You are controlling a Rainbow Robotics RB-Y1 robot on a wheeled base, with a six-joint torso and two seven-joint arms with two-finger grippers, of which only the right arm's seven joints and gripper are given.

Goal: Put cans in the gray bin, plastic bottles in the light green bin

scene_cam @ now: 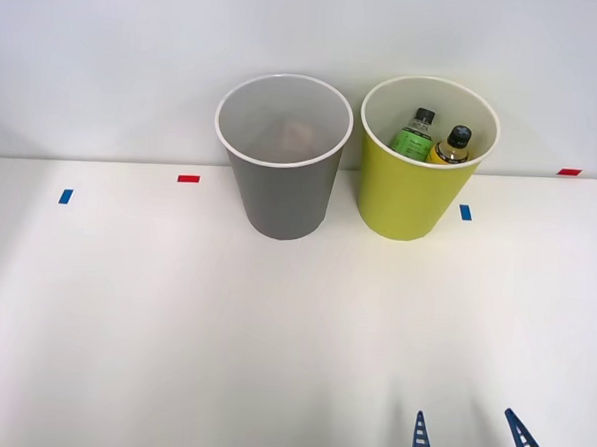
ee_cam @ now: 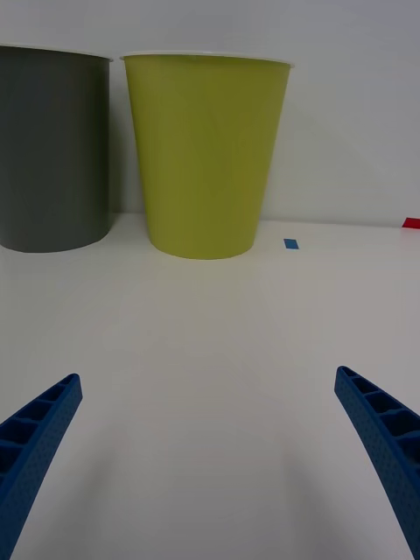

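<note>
Both bottles, the green-label one and the yellow-orange one, stand inside the light green bin, well ahead of the right gripper. Gripper spread open, empty, low over bare table. Gray bin, ahead and left, shows a faint reddish shape at its bottom, probably the can; sorting looks finished.

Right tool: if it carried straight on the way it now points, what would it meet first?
Judging by the wrist view, the open right tool points across bare table toward the light green bin. That bin's wall looks like the first contact, with the gray bin just off to the side; depth is uncertain.
</note>
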